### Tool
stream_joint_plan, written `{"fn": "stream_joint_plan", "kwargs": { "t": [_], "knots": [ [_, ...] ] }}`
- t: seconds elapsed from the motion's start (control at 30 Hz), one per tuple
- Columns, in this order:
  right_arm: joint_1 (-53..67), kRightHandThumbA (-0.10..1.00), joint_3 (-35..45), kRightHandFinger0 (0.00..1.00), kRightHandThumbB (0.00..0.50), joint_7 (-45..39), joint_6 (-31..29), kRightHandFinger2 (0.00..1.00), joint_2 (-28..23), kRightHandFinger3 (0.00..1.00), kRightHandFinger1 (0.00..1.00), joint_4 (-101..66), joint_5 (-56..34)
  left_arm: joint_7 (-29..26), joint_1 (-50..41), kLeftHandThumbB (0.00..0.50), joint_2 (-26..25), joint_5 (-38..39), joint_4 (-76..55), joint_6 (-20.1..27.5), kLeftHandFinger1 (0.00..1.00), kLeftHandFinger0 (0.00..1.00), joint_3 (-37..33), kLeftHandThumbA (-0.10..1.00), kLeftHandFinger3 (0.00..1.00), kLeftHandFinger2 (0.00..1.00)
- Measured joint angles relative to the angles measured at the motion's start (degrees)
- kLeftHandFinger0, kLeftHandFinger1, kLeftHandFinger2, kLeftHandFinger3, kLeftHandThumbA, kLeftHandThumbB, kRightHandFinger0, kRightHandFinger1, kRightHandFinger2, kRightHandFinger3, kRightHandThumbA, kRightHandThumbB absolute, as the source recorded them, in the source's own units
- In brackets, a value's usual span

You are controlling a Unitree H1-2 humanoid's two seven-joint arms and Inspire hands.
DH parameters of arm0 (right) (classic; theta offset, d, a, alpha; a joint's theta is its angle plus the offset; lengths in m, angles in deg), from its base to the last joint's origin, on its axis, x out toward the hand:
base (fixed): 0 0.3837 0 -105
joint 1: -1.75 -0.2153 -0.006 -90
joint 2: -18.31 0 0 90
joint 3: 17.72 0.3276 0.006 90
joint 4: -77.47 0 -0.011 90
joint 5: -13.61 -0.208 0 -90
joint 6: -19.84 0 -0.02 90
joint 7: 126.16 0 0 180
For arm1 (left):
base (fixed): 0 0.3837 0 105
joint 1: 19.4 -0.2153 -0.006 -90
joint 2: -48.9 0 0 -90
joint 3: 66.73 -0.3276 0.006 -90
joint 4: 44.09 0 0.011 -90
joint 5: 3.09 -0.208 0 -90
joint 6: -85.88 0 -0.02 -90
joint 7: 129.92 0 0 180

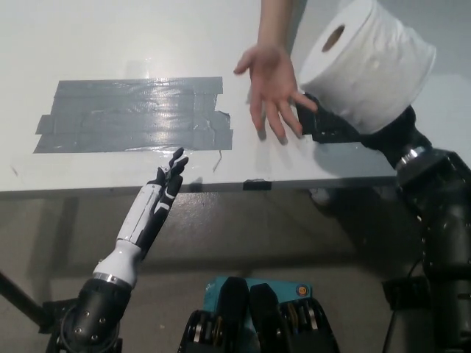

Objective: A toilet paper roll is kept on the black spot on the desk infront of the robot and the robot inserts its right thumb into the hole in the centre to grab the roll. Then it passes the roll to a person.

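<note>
The white toilet paper roll is held up above the desk at the upper right, its centre hole facing up and left. My black right hand is shut on it from below and behind, mostly hidden by the roll. A person's open hand reaches in from the top, palm up, just left of the roll and close to it. The black spot on the desk shows partly under the roll. My white left hand hovers open at the desk's front edge, lower left.
A large patch of grey tape lies on the white desk at the left. The desk's front edge runs across the middle of the picture, with floor below it.
</note>
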Motion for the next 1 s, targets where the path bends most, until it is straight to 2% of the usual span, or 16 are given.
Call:
{"fn": "stream_joint_plan", "kwargs": {
  "t": [0.17,0.23,0.33,0.4,0.47,0.5,0.57,0.6,0.67,0.73,0.83,0.87,0.93,1.0],
  "knots": [
    [-3.42,-0.10,-1.50,0.00,0.086,2.54,0.22,0.79,-0.38,0.98,0.40,0.02,-2.65,0.01,0.39,0.085,-0.02,0.01,-0.13,0.00,1.00,1.00,0.02,1.00,1.00,1.00],
    [-4.96,-0.10,-1.89,0.00,0.115,3.30,0.23,0.82,-0.68,0.98,0.43,0.25,-1.85,0.03,0.62,0.068,-0.02,0.02,-0.17,0.01,1.00,1.00,0.02,1.00,1.00,1.00],
    [-7.00,-0.10,-3.31,0.00,0.133,3.88,0.15,0.93,-1.75,1.00,0.52,2.15,1.51,0.03,0.65,0.056,-0.03,0.03,-0.22,0.00,1.00,1.00,0.01,1.00,1.00,1.00],
    [-8.02,-0.10,-4.82,0.00,0.148,4.50,-0.06,0.92,-2.64,1.00,0.51,4.05,4.31,0.03,0.64,0.056,-0.03,0.03,-0.21,0.00,1.00,1.00,0.00,1.00,1.00,1.00],
    [-8.79,-0.10,-6.39,0.00,0.140,5.16,-0.13,0.91,-3.40,1.00,0.50,6.02,6.80,0.02,0.63,0.059,-0.02,0.02,-0.19,0.00,1.00,1.00,-0.02,1.00,1.00,1.00],
    [-9.10,-0.10,-7.29,0.00,0.163,5.61,-0.17,0.92,-3.82,1.00,0.52,7.09,8.17,0.02,0.63,0.058,-0.01,0.01,-0.19,0.00,1.00,1.00,-0.03,1.00,1.00,1.00],
    [-9.42,-0.10,-8.63,0.00,0.150,6.21,-0.24,0.95,-4.39,1.00,0.53,8.49,10.12,0.02,0.63,0.058,-0.01,0.01,-0.17,0.00,1.00,1.00,-0.04,1.00,1.00,1.00],
    [-9.65,-0.10,-10.01,0.00,0.163,6.78,-0.37,0.95,-4.82,1.00,0.55,9.96,11.99,0.02,0.62,0.058,-0.02,0.02,-0.17,0.00,1.00,1.00,-0.04,1.00,1.00,1.00],
    [-10.12,-0.10,-11.76,0.03,0.164,7.29,-0.76,0.93,-5.26,0.93,0.56,12.17,14.23,0.02,0.61,0.070,-0.02,0.02,-0.16,0.00,1.00,1.00,-0.03,1.00,1.00,1.00],
    [-10.75,-0.10,-14.36,0.05,0.163,7.95,-1.01,0.94,-5.94,0.91,0.58,14.81,16.99,0.02,0.60,0.072,-0.01,0.01,-0.16,-0.01,1.00,1.00,-0.06,1.00,1.00,1.00],
    [-11.55,-0.10,-17.88,0.12,0.193,8.62,-1.20,0.93,-6.72,0.87,0.64,17.84,20.56,0.02,0.60,0.070,-0.01,0.01,-0.16,-0.01,1.00,1.00,-0.05,1.00,1.00,1.00],
    [-11.82,-0.10,-19.11,0.13,0.187,8.84,-1.34,0.94,-6.90,0.88,0.65,18.98,21.91,0.02,0.60,0.068,-0.01,0.00,-0.16,-0.01,1.00,1.00,-0.06,1.00,1.00,1.00],
    [-12.68,-0.10,-21.53,0.16,0.195,9.23,-1.68,0.92,-7.19,0.81,0.62,21.48,24.37,0.02,0.60,0.074,-0.01,0.00,-0.16,-0.01,1.00,1.00,-0.06,1.00,1.00,1.00],
    [-13.62,-0.10,-23.62,0.17,0.179,9.54,-2.42,0.91,-7.25,0.77,0.59,24.18,26.78,0.02,0.60,0.073,-0.01,0.00,-0.17,-0.02,1.00,1.00,-0.07,1.00,1.00,1.00]
  ]
}}
